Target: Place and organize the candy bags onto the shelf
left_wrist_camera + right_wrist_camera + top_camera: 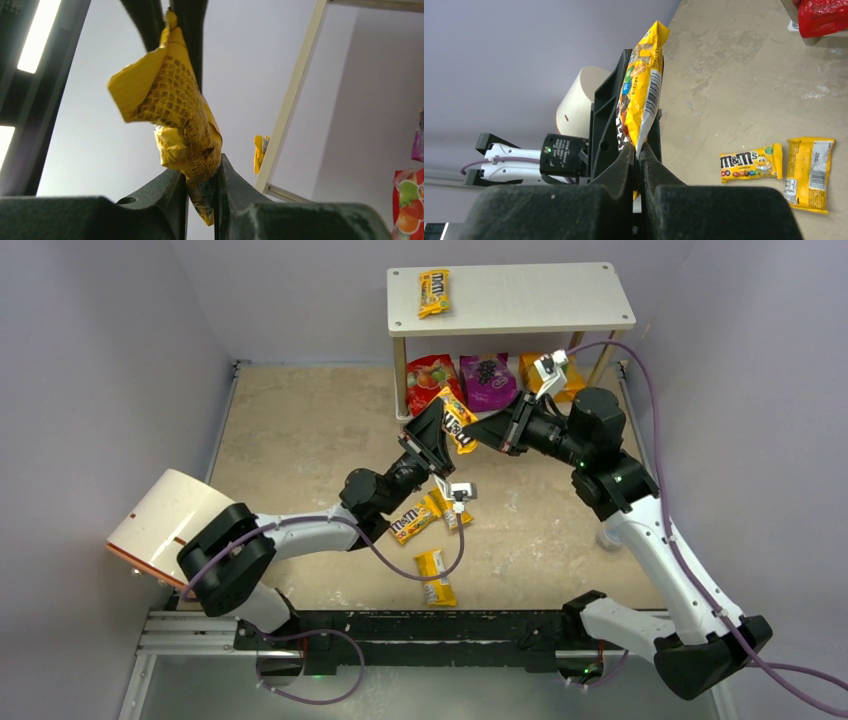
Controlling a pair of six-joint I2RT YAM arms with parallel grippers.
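A yellow M&M's packet (459,421) hangs in the air in front of the white shelf (560,295). My left gripper (446,432) is shut on one end of it (201,182). My right gripper (479,435) is shut on the other end (638,150). The packet (642,92) stands on edge between both grippers. Another yellow packet (433,292) lies on the shelf's top tier at the left. Red (431,381), purple (487,381) and orange (570,380) pouches stand on the lower tier. Three yellow packets (414,524) (452,507) (436,577) lie on the floor.
A white cylinder with an orange rim (160,523) lies at the left by the left arm's base. Purple walls close in the tan floor (300,440) on three sides. The right arm partly covers the orange pouch.
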